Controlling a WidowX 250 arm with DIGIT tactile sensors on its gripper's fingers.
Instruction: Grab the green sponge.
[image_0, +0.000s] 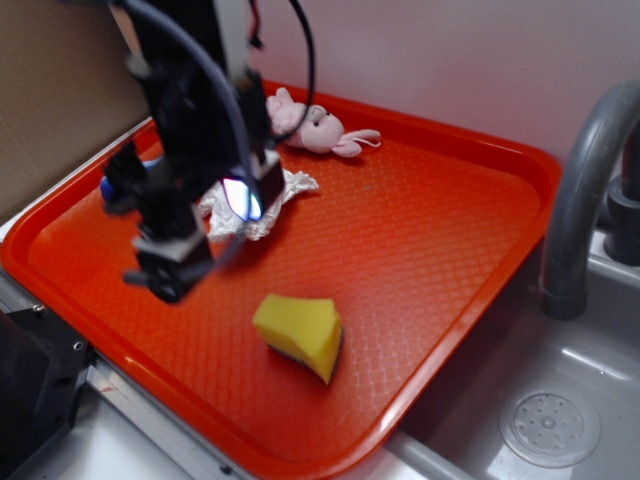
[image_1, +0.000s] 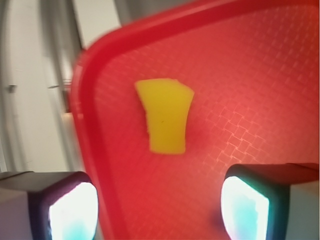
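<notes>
The green sponge (image_0: 300, 333) is a yellow wedge with a thin dark layer underneath, lying on the red tray (image_0: 450, 230) near its front edge. In the wrist view the green sponge (image_1: 165, 116) shows as a yellow wedge ahead of the gripper, near the tray's rim. My gripper (image_0: 172, 268) hangs above the tray's left part, left of the sponge and clear of it. In the wrist view the gripper (image_1: 159, 210) is open and empty, with its glowing pads (image_1: 75, 212) wide apart.
A white crumpled paper wad (image_0: 285, 190) lies behind the gripper. A pink plush toy (image_0: 318, 128) lies at the tray's back. A blue block (image_0: 108, 186) peeks out at the left. A grey tap (image_0: 578, 200) and sink (image_0: 550, 425) stand at the right.
</notes>
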